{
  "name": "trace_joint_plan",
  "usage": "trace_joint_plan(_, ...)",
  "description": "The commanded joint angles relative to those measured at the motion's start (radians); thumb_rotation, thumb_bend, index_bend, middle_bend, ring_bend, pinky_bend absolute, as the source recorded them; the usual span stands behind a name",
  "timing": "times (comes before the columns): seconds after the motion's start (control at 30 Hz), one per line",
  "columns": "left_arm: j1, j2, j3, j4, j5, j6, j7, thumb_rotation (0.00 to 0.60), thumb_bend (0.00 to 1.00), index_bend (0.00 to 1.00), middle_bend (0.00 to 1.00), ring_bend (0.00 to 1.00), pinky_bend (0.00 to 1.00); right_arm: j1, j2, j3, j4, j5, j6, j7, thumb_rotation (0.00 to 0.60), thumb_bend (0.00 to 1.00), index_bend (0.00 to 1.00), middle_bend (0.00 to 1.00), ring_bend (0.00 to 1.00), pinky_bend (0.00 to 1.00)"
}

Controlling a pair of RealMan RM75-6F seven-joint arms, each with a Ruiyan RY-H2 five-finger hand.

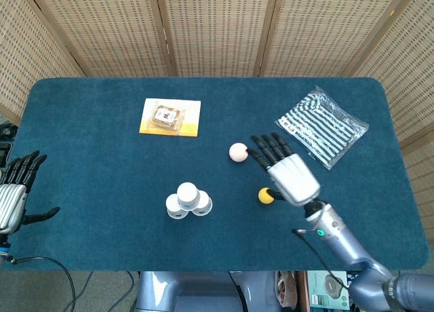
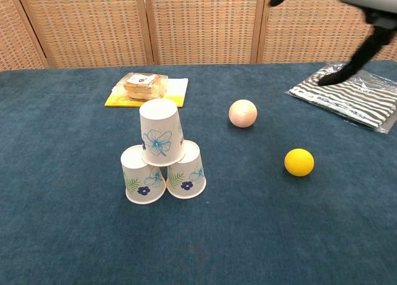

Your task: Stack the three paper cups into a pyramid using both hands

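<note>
We are looking at what we judge to be a finished stack: the top cup [image 2: 161, 131] is sitting upside down across the flat bottoms of the left base cup [image 2: 140, 174] and the right base cup [image 2: 187, 170], which are standing rim-down and touching side by side on the blue table [image 2: 62, 223], toward its near edge and slightly left of centre. The pyramid is standing free, with nothing touching it, so we think little is left beyond keeping both arms clear of it. The cups are white paper printed with blue flowers and green leaves; the top one is leaning very slightly but looks seated on both supports. Our right hand [image 1: 288, 173] is hovering well to the right of the stack, above the yellow ball [image 2: 299, 162], with its fingers [image 1: 270, 148] spread wide and holding nothing. Our left hand [image 1: 15, 193] is waiting over the table's left edge, fingers likewise apart and empty. The pink ball [image 2: 242, 113] is lying to the right of the cups and farther back, a packaged snack on a yellow card [image 2: 146, 87] is resting behind the stack, and a striped bag [image 2: 353, 99] is lying at the far right.
</note>
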Motion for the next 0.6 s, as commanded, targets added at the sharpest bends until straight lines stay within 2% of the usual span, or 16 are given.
trace_joint_plan(0.03,0.044,-0.038,0.016,0.025,0.024,0.067,0.015,0.600,0.12,0.00,0.00,0.00,0.00,-0.247,0.016,-0.095,0.224,-0.060,0.230,0.159,0.600,0.00,0.02,0.00,0.00,0.00)
trace_joint_plan(0.1,0.062,-0.053,0.025,0.038,0.020,0.081,0.032,0.600,0.12,0.00,0.00,0.00,0.00,-0.303,-0.002,-0.103,0.261,-0.068,0.271,0.187,0.600,0.00,0.00,0.00,0.00,0.00)
trace_joint_plan(0.3,0.088,-0.063,0.040,0.052,0.015,0.096,0.066,0.600,0.12,0.00,0.00,0.00,0.00,-0.403,-0.026,-0.112,0.280,-0.093,0.338,0.195,0.600,0.00,0.00,0.00,0.00,0.00)
trace_joint_plan(0.6,0.097,-0.084,0.045,0.079,0.054,0.116,0.093,0.600,0.12,0.00,0.00,0.00,0.00,-0.503,-0.054,-0.103,0.269,-0.131,0.381,0.170,0.600,0.00,0.00,0.00,0.00,0.00)
